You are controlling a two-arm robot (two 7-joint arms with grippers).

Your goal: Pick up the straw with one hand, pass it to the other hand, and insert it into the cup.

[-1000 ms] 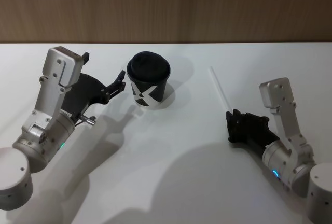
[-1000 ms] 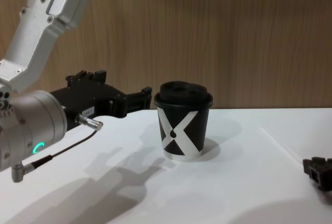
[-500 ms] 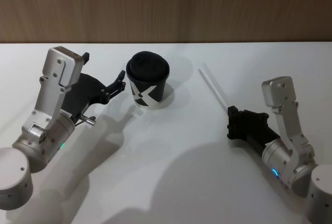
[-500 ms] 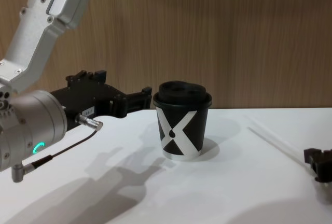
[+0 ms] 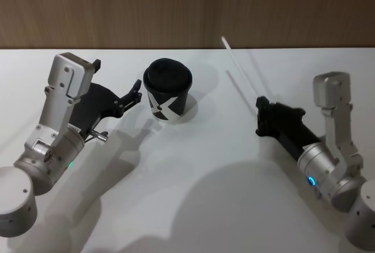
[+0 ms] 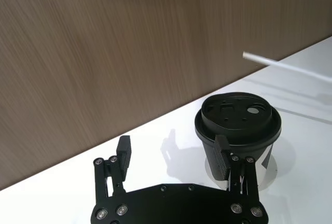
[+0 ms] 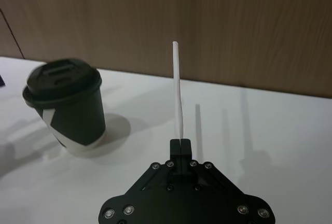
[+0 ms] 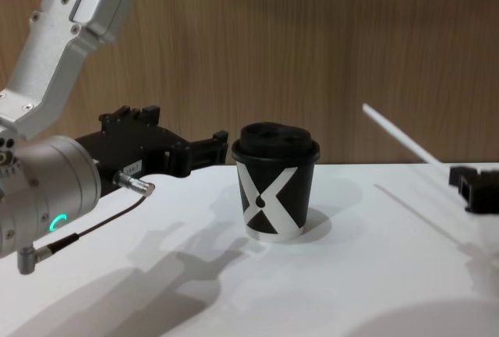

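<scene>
straw [image 5: 239, 68] is clear of the table [image 5: 193, 194], pinched at its lower end by the right gripper [image 5: 259, 102], long axis slanting up toward the cup [image 5: 168, 92]. left gripper [image 5: 136, 92] hovers spread wide beside the cup (well apart from the straw's tip), so the gap looks like the right arm's to cross.

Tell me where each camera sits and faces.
Head: high, looking down at the table; left gripper open beside the cup, right gripper shut on the straw.
Chest: low, looking across the table; left gripper, right gripper's tip.
Left wrist: behind left gripper, facing cup.
Right wrist: behind right gripper, facing along straw.
All four share cup and straw.
</scene>
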